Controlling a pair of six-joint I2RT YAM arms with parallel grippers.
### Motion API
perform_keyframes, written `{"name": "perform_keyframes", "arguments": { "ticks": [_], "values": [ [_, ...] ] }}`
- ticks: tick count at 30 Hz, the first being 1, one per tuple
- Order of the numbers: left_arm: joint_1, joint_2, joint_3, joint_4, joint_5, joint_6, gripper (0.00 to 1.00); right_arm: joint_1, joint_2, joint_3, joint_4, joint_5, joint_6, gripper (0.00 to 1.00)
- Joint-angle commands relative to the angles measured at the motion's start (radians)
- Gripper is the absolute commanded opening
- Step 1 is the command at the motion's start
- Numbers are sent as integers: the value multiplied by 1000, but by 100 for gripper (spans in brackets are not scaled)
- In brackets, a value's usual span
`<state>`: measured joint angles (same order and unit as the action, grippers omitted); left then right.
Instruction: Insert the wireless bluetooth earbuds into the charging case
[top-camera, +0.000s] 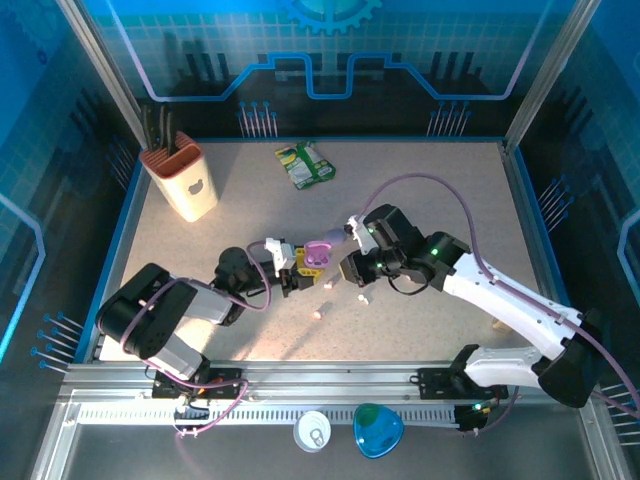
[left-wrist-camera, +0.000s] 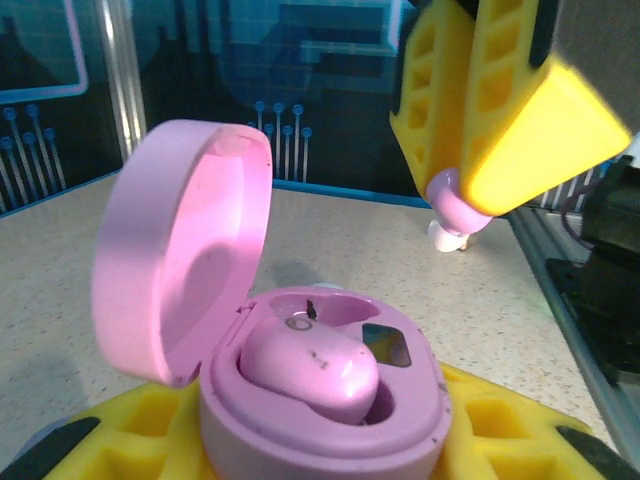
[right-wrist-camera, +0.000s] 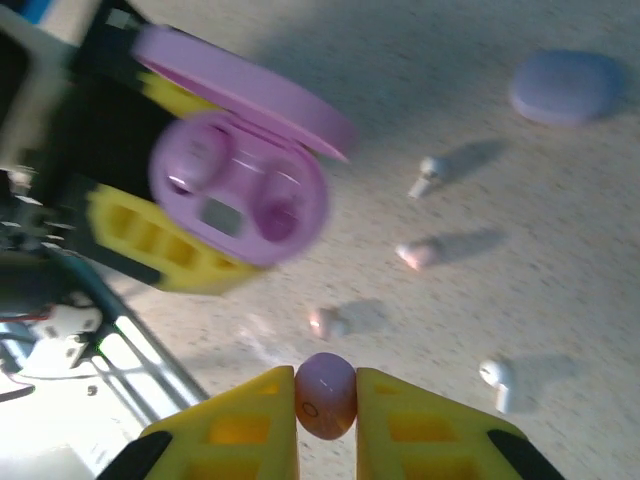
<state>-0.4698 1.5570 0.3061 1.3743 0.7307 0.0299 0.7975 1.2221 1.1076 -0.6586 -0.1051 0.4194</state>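
My left gripper clamps the pink charging case by its base, lid tipped back so the wells face up, with a seated earbud in one. My right gripper pinches a pink earbud tight, up beside the case, ready for the empty well.

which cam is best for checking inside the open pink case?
Left wrist. The case is close and sharp, its lid up, with one pink earbud seated and the other well apparently empty. Right wrist looks down into the case, but blurred. Top shows the case tiny, mid-table.
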Motion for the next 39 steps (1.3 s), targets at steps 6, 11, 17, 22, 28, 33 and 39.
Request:
{"name": "perform_keyframes", "arguments": {
  "ticks": [6, 11, 17, 22, 28, 33, 39],
  "values": [
    [-5, 7, 34, 28, 156, -33, 35, 7, 33, 57, 101, -181, -45, 18],
    [-5, 6, 46, 28, 184, -62, 35, 5, 54, 56, 131, -197, -50, 18],
    [-6, -8, 46, 28, 182, -68, 34, 5, 69, 50, 119, -175, -57, 18],
    [-6, -15, 38, 28, 168, -63, 33, 5, 83, 58, 81, -132, -66, 18],
    [-5, -23, 32, 28, 141, -53, 32, 4, 105, 51, 62, -113, -64, 18],
    [-5, -27, 30, 28, 138, -51, 32, 3, 110, 56, 60, -99, -62, 23],
    [-5, -23, 30, 28, 135, -50, 32, 3, 44, 42, 90, -49, -57, 51]
  ]
}}
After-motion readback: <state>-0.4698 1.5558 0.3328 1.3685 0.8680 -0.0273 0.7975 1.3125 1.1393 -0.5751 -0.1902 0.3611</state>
